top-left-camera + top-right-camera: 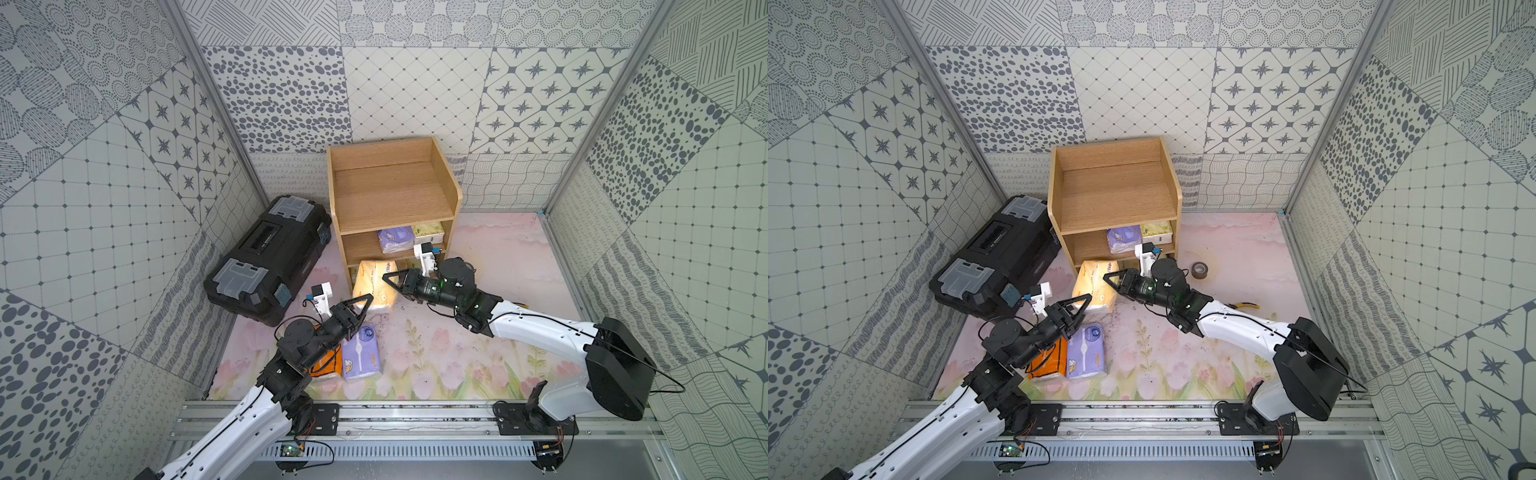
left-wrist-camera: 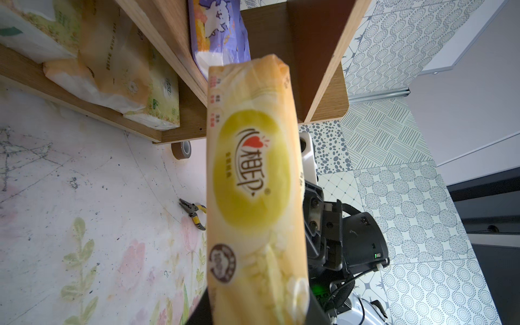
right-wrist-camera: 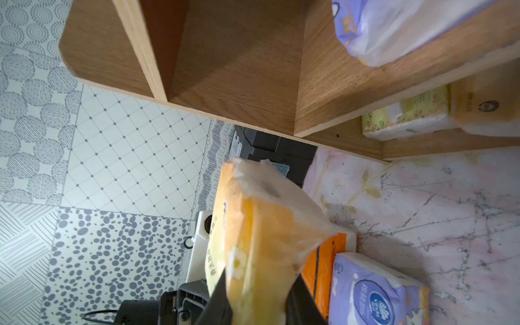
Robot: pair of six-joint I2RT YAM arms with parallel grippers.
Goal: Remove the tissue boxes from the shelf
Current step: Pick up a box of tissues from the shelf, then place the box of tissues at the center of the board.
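In front of the shelf [image 1: 390, 195]: peach pack [image 1: 374, 286], outside the bottom tier, between both hands.
Left hand [image 1: 365, 302]: clamped on the peach pack's lower end.
Right hand [image 1: 390, 279]: closed on its wrapper, opposite side.
Middle tier: lavender pack [image 1: 395, 240] beside green pack [image 1: 430, 232].
Bottom tier: second peach pack [image 2: 107, 70], green packs [image 2: 166, 95] either side.
Surface [image 1: 457, 353]: orange pack [image 1: 328, 365] touching loose lavender pack [image 1: 361, 353], under the left arm [image 1: 257, 399].
Beside the shelf: toolbox [image 1: 266, 257] on the left-arm side; tape roll [image 1: 1200, 271] and pliers [image 1: 1246, 306] opposite.

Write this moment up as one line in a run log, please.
left fingers: gripping peach-yellow pack | right fingers: gripping same pack | floor: orange pack, lavender pack | shelf: other packs inside
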